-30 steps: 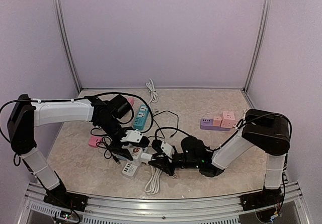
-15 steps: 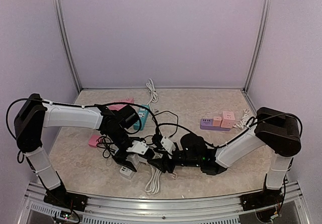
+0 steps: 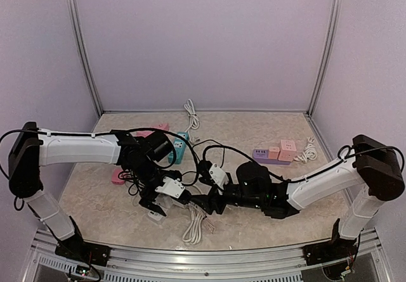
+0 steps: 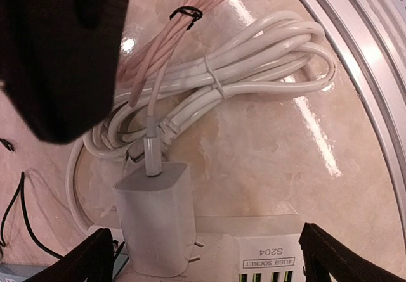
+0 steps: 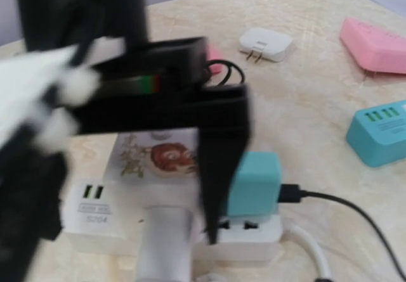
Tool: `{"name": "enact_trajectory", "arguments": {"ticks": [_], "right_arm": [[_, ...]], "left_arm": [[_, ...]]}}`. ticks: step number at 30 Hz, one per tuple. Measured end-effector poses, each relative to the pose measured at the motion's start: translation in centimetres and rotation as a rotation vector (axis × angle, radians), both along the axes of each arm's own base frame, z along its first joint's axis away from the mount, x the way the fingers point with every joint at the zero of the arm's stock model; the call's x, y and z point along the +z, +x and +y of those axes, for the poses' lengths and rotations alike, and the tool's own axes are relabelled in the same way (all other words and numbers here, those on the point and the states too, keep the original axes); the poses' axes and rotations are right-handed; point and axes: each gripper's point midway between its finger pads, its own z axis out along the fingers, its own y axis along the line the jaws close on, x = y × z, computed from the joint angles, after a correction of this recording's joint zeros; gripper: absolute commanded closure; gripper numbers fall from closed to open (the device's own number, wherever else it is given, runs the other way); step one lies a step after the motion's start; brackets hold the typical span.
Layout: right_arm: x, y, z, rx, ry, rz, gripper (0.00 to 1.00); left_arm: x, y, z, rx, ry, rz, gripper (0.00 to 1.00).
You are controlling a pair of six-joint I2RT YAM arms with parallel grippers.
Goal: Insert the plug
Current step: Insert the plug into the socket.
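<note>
Spotting teal plug (image 5: pixel 254 182) seated in white power strip (image 5: pixel 244 241), white charger (image 4: pixel 155 222) lying apart from it, prongs showing. Holding left gripper (image 4: pixel 212 260) wide apart above, clamping nothing. Right gripper (image 3: pixel 204 204) jaws opening.

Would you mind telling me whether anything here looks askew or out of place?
The white charger block looks off: it lies apart from the white power strip with its metal prongs exposed, apparently not seated in a socket.

The white plastic power strip (image 4: pixel 266 256) carries a small printed label reading "USB SOCKET S204", seen upside down in the left wrist view, just above its green USB slots.
</note>
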Motion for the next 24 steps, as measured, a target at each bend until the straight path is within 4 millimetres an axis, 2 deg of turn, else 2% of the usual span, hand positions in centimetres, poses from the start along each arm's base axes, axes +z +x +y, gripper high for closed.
{"name": "enact_trajectory", "arguments": {"ticks": [4,8,10,13,16,19,21,24], "right_arm": [[1.0,0.4,-0.7,-0.042,0.0,0.001,0.25],[1.7,2.1,-1.3,-0.119,-0.002,0.081,0.36],[2.6,4.2,-1.5,-0.17,0.022,0.147,0.41],[4.9,8.5,-2.0,-0.247,0.111,0.246,0.47],[5.7,12.2,-1.7,-0.283,0.175,0.35,0.5],[4.1,14.9,0.3,-0.273,0.166,0.447,0.51],[2.4,15.4,2.1,-0.238,0.142,0.511,0.55],[-0.3,15.0,4.1,-0.18,0.11,0.604,0.61]], "left_arm": [[0.8,-0.9,-0.1,-0.028,0.006,-0.019,0.01],[1.8,-1.4,0.2,-0.029,0.011,-0.03,0.06],[2.4,-1.1,0.5,-0.012,0.013,-0.053,0.08],[3.2,0.0,1.1,0.024,0.008,-0.106,0.1],[3.8,0.6,2.0,0.056,0.003,-0.145,0.14],[3.8,0.9,3.1,0.088,-0.001,-0.176,0.21],[3.3,0.8,3.6,0.104,0.0,-0.186,0.26],[2.0,0.8,4.4,0.129,0.005,-0.197,0.29]]}}
